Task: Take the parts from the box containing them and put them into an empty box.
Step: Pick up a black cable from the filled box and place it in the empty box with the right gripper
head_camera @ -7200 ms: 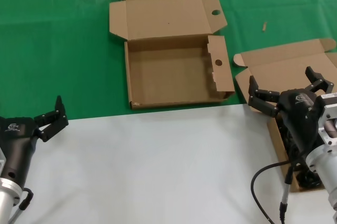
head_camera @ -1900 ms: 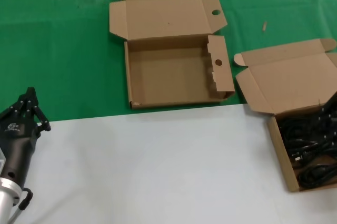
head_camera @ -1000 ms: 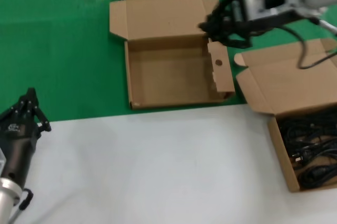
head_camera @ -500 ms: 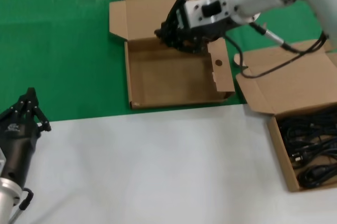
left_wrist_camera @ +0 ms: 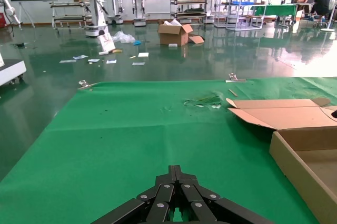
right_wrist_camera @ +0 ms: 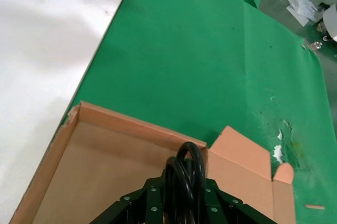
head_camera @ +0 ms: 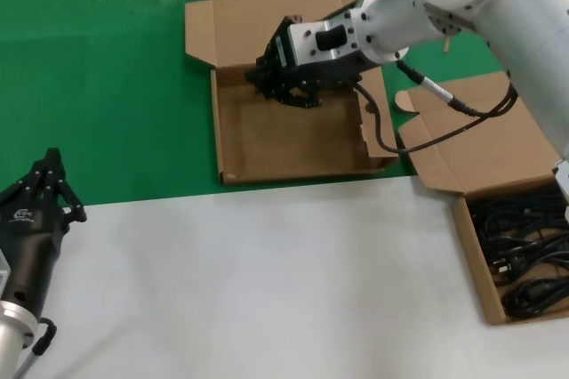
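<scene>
A: Where is the cable bundle [right_wrist_camera: 185, 174]?
B: Pinched in the closed jaws of the right gripper [head_camera: 286, 84], over the far part of the empty box [head_camera: 293, 134]. Nothing lies in that box yet.

A: And the rest?
B: Many cables [head_camera: 524, 250] remain in the full box [head_camera: 476, 286], near right.

A: The arms?
B: Right reaches across leftward. The left gripper [head_camera: 46, 185] is parked near left, fingers together.

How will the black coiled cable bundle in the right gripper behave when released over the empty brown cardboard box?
Probably floppy: the black coiled cable bundle loops loosely out of the right gripper. Likely light, so it should drop without rolling. The shallow brown cardboard box may shift slightly.
</scene>
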Controlling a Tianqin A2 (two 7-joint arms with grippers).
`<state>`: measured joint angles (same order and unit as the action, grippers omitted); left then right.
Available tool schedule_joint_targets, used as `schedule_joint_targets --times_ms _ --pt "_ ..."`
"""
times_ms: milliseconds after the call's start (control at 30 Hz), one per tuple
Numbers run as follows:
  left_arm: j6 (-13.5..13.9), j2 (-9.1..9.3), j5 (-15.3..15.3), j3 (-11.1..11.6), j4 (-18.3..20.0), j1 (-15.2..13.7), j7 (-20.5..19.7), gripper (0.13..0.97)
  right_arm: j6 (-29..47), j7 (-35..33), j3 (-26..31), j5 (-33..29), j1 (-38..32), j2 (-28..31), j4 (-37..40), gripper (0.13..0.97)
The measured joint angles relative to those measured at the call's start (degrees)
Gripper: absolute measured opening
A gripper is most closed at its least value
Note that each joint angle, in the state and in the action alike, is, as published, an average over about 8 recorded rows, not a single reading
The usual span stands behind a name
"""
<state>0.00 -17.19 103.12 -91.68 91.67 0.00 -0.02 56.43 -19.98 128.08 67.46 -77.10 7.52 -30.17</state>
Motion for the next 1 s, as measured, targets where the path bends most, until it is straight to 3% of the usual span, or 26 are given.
schedule_joint_targets --times_ms 333,633,900,1000 --pt "0.00 0.00 0.00 0.00 0.00 0.00 0.00 0.140 -0.36 0.15 -0.43 1.20 0.90 0.19 0.18 0.257" --pt "0.00 0.00 0.00 0.00 0.00 0.00 0.00 0.140 -0.22 1.02 -0.52 1.80 1.49 0.60 -1.27 0.366" --pt "0.00 0.00 0.00 0.00 0.00 0.00 0.00 0.140 0.49 2.49 -0.74 2.27 2.22 2.18 -4.48 0.541" --pt "0.00 0.00 0.00 0.00 0.00 0.00 0.00 0.140 0.89 4.12 -1.56 3.11 3.20 3.75 -7.92 0.541"
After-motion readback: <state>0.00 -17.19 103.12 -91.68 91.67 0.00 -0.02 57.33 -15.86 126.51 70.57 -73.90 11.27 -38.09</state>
